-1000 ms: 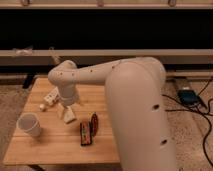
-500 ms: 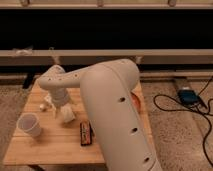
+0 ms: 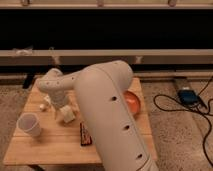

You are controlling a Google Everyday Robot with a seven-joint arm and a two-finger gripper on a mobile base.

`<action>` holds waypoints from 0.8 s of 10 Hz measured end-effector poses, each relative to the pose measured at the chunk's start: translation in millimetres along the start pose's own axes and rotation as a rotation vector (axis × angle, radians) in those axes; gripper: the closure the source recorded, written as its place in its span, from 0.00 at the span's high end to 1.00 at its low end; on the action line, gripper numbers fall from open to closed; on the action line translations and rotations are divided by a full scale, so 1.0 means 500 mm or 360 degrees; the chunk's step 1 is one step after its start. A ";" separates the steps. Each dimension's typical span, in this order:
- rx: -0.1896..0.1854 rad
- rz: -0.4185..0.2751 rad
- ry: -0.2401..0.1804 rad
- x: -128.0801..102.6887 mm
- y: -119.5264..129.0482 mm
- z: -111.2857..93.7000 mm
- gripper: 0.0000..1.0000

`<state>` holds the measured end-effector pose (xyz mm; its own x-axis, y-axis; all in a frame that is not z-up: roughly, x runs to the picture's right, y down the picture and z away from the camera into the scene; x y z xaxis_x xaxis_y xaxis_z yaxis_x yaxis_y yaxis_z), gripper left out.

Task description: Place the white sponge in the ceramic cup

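**Gripper (image 3: 62, 106) down at the white sponge (image 3: 68, 116)**

Hangs low over the left half of the wooden table (image 3: 55, 145), right atop the sponge; open. Extends from a bulky white arm (image 3: 107, 110) folded leftward across the foreground. Sits right of the ceramic cup (image 3: 29, 125), upright, near but apart from the sponge.

White sponge (image 3: 68, 116): small off-white block, plain, soft-looking. Lies left of centre on wooden table (image 3: 55, 146), outside cup, to its right and apart from it. Gripper (image 3: 62, 107) sits right at sponge's upper edge; cannot tell if touching.

Ceramic cup (image 3: 29, 124): plain white, round, no handle, slightly tapered. Upright, mouth up, near table's front-left area.
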<state>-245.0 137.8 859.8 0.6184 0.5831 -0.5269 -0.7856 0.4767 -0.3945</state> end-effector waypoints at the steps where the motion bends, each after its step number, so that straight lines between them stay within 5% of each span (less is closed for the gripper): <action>1: -0.0001 0.0007 0.0006 -0.003 -0.001 0.008 0.80; 6: -0.0026 0.0034 0.0069 -0.023 -0.011 0.048 0.80; 8: -0.0033 0.0024 0.0085 -0.030 -0.004 0.057 0.67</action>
<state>-252.2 147.0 890.0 0.6048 0.5538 -0.5723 -0.7955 0.4540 -0.4013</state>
